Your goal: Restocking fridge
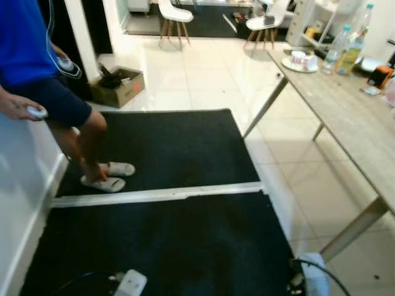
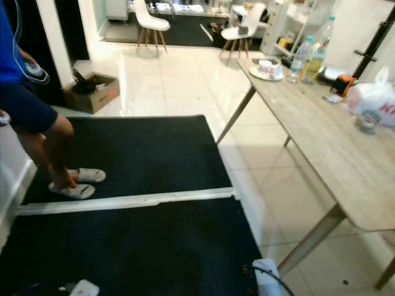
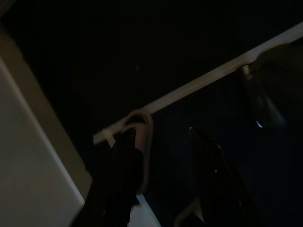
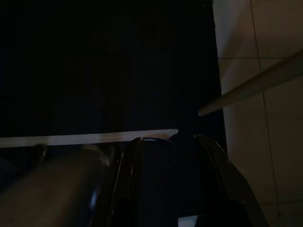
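While both grippers hang over black mats (image 1: 160, 240); bottles (image 2: 307, 58) on table (image 2: 321, 132).

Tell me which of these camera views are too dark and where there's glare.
Both wrist views are very dark, left gripper and right gripper silhouetted over black mat; the eye views are bright, with glare on the floor tiles.

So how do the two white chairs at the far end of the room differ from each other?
The left white chair shows its curved backrest and stands on pale tile beside the dark far rug; the right white chair carries a small dark object on its seat and stands close to the end of the wooden table. The left chair's seat looks bare. Both have white shells and splayed wooden legs.
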Available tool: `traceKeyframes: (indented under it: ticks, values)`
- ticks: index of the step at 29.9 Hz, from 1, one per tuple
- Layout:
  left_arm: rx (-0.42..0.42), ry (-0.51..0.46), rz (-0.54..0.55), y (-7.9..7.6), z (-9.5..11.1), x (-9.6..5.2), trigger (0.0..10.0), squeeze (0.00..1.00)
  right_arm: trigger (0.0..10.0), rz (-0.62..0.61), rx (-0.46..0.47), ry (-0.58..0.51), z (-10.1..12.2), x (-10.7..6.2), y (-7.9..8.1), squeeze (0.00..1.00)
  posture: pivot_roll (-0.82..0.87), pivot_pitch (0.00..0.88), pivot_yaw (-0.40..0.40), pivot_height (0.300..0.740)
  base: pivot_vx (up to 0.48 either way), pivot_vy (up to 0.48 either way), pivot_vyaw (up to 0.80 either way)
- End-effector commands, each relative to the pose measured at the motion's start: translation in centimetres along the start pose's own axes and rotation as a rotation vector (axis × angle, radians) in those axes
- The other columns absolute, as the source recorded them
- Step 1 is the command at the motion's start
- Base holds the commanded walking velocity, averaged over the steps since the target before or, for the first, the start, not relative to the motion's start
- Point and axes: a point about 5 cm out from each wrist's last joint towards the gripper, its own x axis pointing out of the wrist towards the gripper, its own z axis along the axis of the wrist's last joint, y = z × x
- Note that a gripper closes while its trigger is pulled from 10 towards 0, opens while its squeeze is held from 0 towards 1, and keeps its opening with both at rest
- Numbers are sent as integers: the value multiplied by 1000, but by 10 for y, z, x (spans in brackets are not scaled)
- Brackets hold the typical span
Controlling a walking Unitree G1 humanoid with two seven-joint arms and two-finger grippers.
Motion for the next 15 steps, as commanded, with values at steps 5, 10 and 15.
traceKeyframes:
  ticks: [5,10,15]
  values:
    - [11,-8,-10,-2,3,0,10000,39,10000,-24,15,-4,0,-1,-8,0,-3,0,-67,740,269,0,0]
    - [12,-8,-9,-2,3,0,10000,43,10000,-25,20,-4,1,-1,-8,0,-4,0,-68,740,270,0,0]
    - [13,-8,-10,-2,3,0,10000,43,10000,-26,22,-4,0,-1,-8,0,-4,0,-67,740,269,0,-435]
